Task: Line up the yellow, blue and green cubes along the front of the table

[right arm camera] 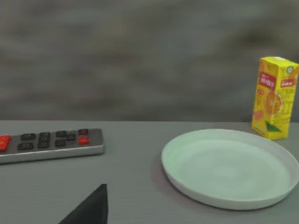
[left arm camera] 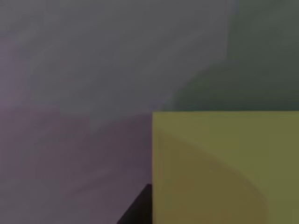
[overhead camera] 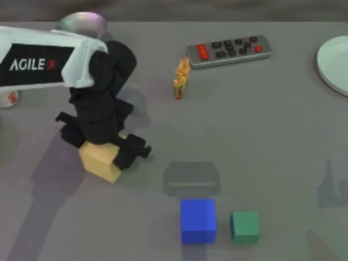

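Item 1. Largest cube, pale yellow, matte (overhead camera: 100, 159): placed at the left of the wide flat matte grey table (overhead camera: 283, 141), forward of centre. It is enclosed by the left gripper (overhead camera: 103, 147), whose black fingers are set against two opposite sides of it. In the left wrist view the yellow face (left arm camera: 224, 168) is seen very close, with a dark finger edge beside it.

Item 2. Mid-sized cube, saturated blue, matte (overhead camera: 198, 219): placed near the front edge of the table, a little right of centre.

Item 3. Smallest cube, teal-green, matte (overhead camera: 244, 226): placed just beside the blue cube on its right, apart from it, near the same front edge. The yellow cube is set well apart from this pair, to the left and farther back.

Item 4. Right arm: not seen in the top view; only a dark tip (right arm camera: 88, 207) is seen in the right wrist view, and the state of its fingers cannot be told.

Item 5. Other objects: a long grey remote control with red and dark buttons (overhead camera: 228, 50) at the back of the table; a small yellow-orange packet (overhead camera: 181, 78) beside it; a round white plate (right arm camera: 229, 168) at the right edge; a yellow orange-juice carton (right arm camera: 274, 98), upright behind the plate.
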Motion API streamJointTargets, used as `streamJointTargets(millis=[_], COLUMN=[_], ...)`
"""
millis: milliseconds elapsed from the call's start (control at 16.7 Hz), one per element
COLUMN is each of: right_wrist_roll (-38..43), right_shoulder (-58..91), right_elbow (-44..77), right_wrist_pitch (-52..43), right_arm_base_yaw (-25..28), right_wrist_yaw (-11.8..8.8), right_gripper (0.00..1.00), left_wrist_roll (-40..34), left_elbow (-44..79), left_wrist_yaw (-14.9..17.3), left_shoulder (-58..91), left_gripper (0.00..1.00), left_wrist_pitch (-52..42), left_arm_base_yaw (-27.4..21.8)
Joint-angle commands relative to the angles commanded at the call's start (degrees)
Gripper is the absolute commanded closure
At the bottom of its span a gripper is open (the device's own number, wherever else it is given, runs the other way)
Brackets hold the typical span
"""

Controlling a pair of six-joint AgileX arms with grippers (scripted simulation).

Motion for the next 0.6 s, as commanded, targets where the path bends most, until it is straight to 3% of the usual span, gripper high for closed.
streamJointTargets(millis=[300, 600], right_wrist_roll=[0.0, 0.0], right_shoulder=[0.0, 0.0], right_elbow=[0.0, 0.0], right_wrist_pitch=[0.0, 0.0], right_arm_base_yaw=[0.0, 0.0], right_wrist_yaw=[0.0, 0.0], right_gripper=[0.0, 0.0], left_wrist_roll=[-0.11, -0.05], left_elbow=[6.09, 6.75], left_wrist_yaw=[-0.1, -0.14], left_shoulder=[-4.13, -4.69], left_gripper=[1.0, 1.0], left_wrist_pitch=[-10.73, -11.74], left_arm_base_yaw=[0.76, 0.61])
